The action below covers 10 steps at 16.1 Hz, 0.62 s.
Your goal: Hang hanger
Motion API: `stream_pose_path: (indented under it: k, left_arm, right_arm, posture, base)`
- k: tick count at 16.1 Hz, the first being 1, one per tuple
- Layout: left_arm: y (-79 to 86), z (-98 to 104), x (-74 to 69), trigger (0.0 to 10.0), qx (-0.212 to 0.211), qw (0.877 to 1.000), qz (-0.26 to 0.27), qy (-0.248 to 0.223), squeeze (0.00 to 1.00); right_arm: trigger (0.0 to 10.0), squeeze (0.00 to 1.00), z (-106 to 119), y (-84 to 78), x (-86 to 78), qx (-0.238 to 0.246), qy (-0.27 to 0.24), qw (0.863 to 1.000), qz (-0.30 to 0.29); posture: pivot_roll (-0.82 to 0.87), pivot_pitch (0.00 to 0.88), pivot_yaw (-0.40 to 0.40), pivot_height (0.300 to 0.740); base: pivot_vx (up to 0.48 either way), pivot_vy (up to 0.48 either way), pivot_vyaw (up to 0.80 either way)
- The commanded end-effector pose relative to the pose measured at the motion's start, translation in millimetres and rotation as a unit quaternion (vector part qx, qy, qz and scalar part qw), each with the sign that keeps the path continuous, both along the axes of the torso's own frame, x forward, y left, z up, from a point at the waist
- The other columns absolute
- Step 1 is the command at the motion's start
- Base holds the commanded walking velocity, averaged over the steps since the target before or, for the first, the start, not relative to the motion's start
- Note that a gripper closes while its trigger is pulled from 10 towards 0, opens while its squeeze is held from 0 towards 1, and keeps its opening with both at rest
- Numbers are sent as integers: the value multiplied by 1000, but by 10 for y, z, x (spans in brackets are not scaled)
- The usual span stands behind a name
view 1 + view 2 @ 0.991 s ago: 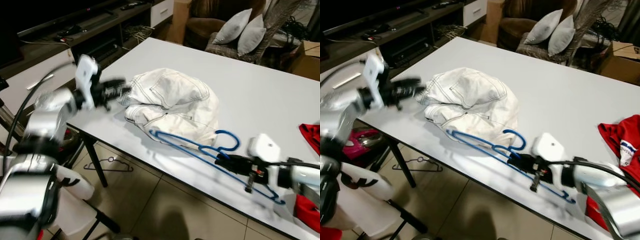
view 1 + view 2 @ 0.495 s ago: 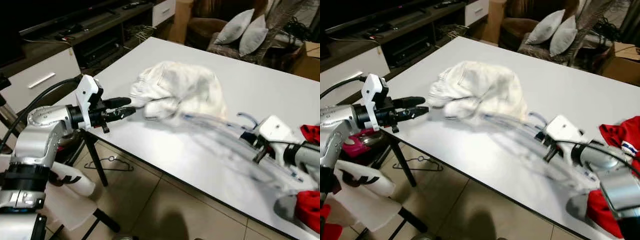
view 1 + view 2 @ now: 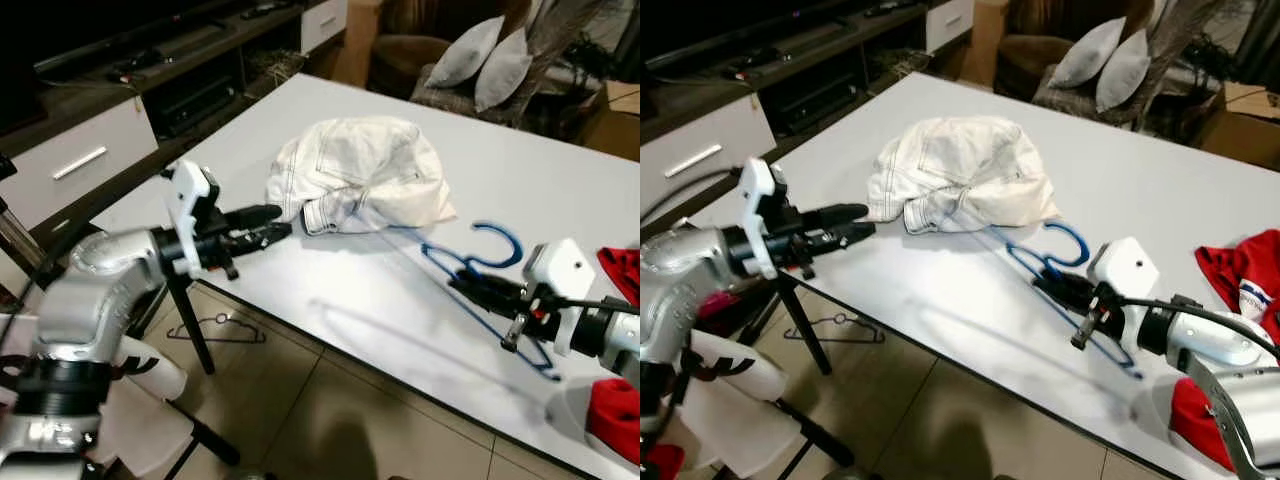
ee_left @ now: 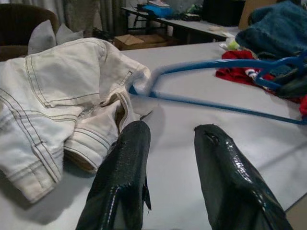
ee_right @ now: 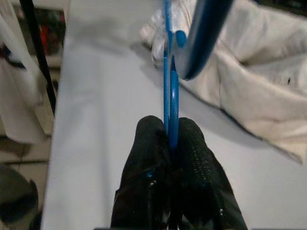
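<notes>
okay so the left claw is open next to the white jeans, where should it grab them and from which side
Probably the folded waistband edge of the white jeans, the thick seamed roll nearest the open left claw. Come in level over the table from the robot's left front edge: that fold stands proud, so one finger can slide under it. The right claw is shut on the blue hanger.

Left claw point(image 3: 280, 222) parted, right claw point(image 3: 468, 285) clamped, arms outstretched
</notes>
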<state>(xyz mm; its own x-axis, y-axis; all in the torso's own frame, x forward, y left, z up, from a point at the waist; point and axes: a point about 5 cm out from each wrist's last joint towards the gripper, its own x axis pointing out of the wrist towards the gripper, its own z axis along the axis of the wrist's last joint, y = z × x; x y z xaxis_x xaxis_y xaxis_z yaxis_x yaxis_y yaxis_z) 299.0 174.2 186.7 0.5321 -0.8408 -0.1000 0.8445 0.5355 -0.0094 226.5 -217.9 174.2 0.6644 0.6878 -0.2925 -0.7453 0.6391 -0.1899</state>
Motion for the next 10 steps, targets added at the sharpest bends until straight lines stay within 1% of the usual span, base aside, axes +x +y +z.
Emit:
stream_pose_path:
  k: [1, 2, 3, 4, 5, 6, 7, 8, 9, 10]
  left_arm:
    - [-3, 40, -6, 10000, 2, 1000, 9, -9, 0]
    - [-61, 51, 11, 10000, -19, 999, 42, -22, 0]
    - [-98, 58, 49, 10000, -42, 993, 99, -36, 0]
    - [-102, 56, 58, 10000, -47, 991, 117, -41, 0]
    - [-72, -2, 108, 10000, -54, 978, 195, -45, 0]
    - [-31, -118, 66, 10000, -15, 964, 256, -65, 0]
    - [-22, -144, 8, 10000, -10, 959, 273, -76, 0]
    - [-28, -158, -22, 10000, -15, 957, 282, -71, 0]
    - [-70, -179, -88, 10000, -34, 953, 293, -67, 0]
    - [-101, -209, -92, 10000, -30, 953, 295, -66, 0]
  right_arm:
    - [10000, 0, 54, -26, -12, 9, -6, 1000, -9]
    - [10000, 0, 75, -10, -24, 28, -13, 999, -23]
    - [10000, 0, 106, -3, -8, 50, -34, 996, -63]
    - [10000, 0, 117, -3, -1, 57, -42, 994, -78]
    - [10000, 0, 120, -25, 73, 92, -64, 980, -165]
    - [10000, 0, 62, 8, 97, 136, -80, 948, -276]
    - [10000, 0, 16, 89, 51, 140, -88, 940, -299]
    - [10000, 0, -36, 139, 30, 152, -84, 931, -322]
    - [10000, 0, -140, 285, -17, 174, -75, 914, -359]
    - [10000, 0, -174, 360, -25, 174, -75, 909, -371]
  posture:
    - [-54, 0, 15, 740]
    - [-52, 0, 15, 740]
    - [-50, 0, 14, 740]
    - [-49, 0, 14, 740]
    - [-50, 0, 16, 740]
    - [-52, 0, 21, 740]
    - [-52, 0, 26, 740]
    - [-55, 0, 30, 740]
    - [-56, 0, 34, 740]
    - [-58, 0, 36, 740]
  base:
    - [0, 0, 0]
    - [0, 0, 0]
    - [0, 0, 0]
    - [0, 0, 0]
    - [0, 0, 0]
    - [0, 0, 0]
    - [0, 0, 0]
    - [0, 0, 0]
    - [0, 405, -800]
    - [0, 480, -800]
